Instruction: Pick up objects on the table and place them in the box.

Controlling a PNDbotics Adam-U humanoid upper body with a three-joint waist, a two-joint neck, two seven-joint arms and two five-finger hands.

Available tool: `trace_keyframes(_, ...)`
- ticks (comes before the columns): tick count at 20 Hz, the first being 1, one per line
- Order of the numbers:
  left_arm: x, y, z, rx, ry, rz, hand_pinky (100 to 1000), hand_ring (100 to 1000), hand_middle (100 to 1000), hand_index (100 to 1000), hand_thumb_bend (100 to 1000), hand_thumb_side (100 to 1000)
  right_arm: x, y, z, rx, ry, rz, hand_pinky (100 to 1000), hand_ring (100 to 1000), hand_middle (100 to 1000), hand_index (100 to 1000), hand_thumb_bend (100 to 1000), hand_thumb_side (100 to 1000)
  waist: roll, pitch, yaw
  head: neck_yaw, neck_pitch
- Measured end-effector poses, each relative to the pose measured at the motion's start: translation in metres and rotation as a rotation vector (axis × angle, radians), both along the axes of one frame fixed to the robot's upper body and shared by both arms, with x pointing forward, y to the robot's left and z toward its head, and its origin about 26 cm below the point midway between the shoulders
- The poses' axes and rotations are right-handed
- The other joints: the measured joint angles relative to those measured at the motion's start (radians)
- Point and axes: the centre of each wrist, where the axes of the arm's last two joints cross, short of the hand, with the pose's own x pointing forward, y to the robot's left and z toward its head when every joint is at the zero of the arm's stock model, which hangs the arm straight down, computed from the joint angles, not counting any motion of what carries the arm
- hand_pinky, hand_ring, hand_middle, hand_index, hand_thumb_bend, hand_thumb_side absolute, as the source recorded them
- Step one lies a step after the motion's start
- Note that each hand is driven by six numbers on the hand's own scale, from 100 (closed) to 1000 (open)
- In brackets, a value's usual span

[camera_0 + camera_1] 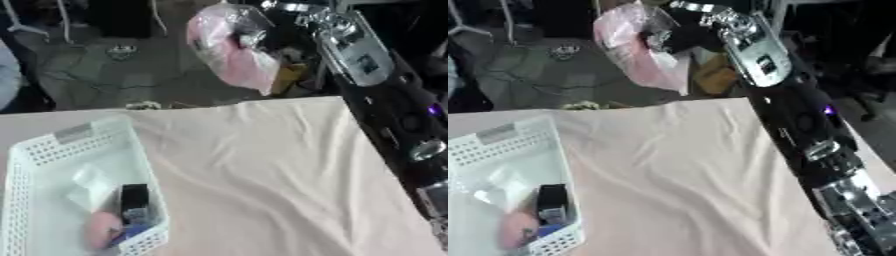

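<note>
The right arm (798, 115) comes in from the right side and stretches far up, beyond the far edge of the table (262, 175). Its hand (254, 37) is raised above the floor behind the table and its fingers are curled around a pink object in a clear plastic bag (232, 47); the bag hangs down from the hand, well above the table and not touching it. The hand is partly hidden by the shiny plastic, so the exact position of each finger is not clear, but the bag is clearly held by it. The table is covered with a light cream cloth (684, 180), which has some soft wrinkles. On the left side of the table stands a white box (52, 150) with perforated walls, well apart from the held bag. Inside the box, near its front right corner, lie several things: a black rectangular object (134, 196) standing against the wall, a round pink object (101, 227) just beside it, a small blue thing (131, 232) between them, and a piece of clear or white wrapping (92, 187) further back. The back part of the box floor is bare apart from the wrapping. The left hand does not appear in either view. Behind the table the grey floor (105, 75) is visible with some cables and a small round object lying on it.
</note>
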Motion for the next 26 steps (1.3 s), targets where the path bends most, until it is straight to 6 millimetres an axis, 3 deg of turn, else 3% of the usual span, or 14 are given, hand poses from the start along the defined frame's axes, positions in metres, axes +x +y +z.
trace_keyframes(14, 0.0, 0.0, -0.002, 0.002, -0.005, 0.01, 857, 915, 786, 815, 100, 757, -0.016, 0.057, -0.004, 0.113, 0.111, 0.207, 100, 100, 100, 100, 132, 100, -0.02, -0.042, 0.048, 0.003, 0.047)
trace_keyframes(26, 0.0, 0.002, -0.002, -0.015, -0.035, 0.022, 858, 915, 785, 814, 100, 749, -0.018, 0.085, -0.029, 0.178, 0.221, 0.291, 100, 100, 100, 100, 128, 100, -0.04, -0.047, 0.088, 0.015, 0.067)
